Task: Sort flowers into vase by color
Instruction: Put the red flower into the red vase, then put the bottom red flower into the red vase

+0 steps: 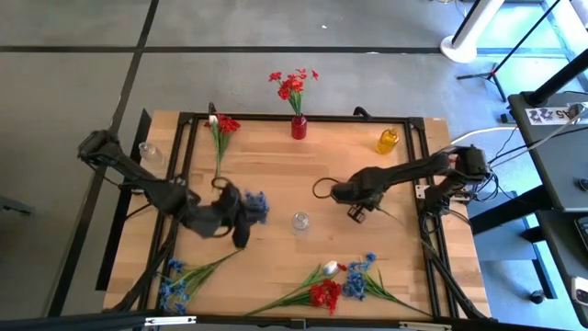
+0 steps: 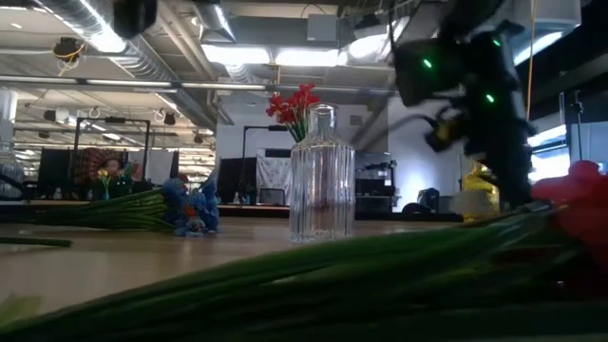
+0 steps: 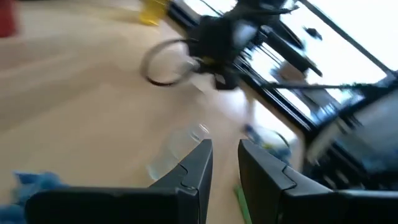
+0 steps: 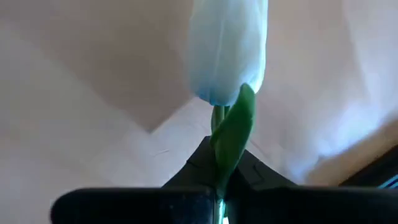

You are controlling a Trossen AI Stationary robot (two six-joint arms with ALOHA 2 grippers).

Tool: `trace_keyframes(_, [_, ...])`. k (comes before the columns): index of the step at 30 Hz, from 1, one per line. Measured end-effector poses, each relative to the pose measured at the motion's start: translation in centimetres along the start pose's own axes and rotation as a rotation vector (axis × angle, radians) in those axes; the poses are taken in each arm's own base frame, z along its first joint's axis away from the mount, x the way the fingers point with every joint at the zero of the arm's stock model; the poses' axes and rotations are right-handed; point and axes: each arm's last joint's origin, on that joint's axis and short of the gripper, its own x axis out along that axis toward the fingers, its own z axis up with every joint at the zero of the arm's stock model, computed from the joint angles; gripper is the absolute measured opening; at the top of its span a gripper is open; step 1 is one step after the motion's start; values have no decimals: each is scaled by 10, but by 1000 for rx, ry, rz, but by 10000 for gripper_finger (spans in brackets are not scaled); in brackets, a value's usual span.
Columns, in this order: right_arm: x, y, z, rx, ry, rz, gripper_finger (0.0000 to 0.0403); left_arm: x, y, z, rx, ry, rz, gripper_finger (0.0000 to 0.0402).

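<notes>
Right gripper (image 4: pixel 221 177) pinching white tulip (image 4: pixel 228 50) by its stem, left gripper (image 3: pixel 225 163) fingers slightly parted, no legible writing.

High view looks straight down on the whole tabletop (image 1: pixel 276 175). Low view sits at tabletop level, in front of a clear vase (image 2: pixel 321 176), shared with high view (image 1: pixel 300 222). Each wrist view looks forward past its own tool.

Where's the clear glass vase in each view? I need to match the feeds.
High: clear glass vase, table centre.
Low: centre, upright.
Left wrist: just ahead of left hand.
Right wrist: not in it.
Shared landmark: red flowers, behind it in low.
</notes>
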Motion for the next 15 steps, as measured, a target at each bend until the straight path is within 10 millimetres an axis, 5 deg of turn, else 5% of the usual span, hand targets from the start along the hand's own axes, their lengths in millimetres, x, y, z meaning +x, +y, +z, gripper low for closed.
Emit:
trace_keyframes(7, [36, -13, -25, 173, 185, -47, 96, -16, -11, -17, 107, 49, -73, 74])
trace_keyframes(15, [-7, -12, -29, 199, 255, -127, 250, -22, -16, -22, 193, 57, -109, 74])
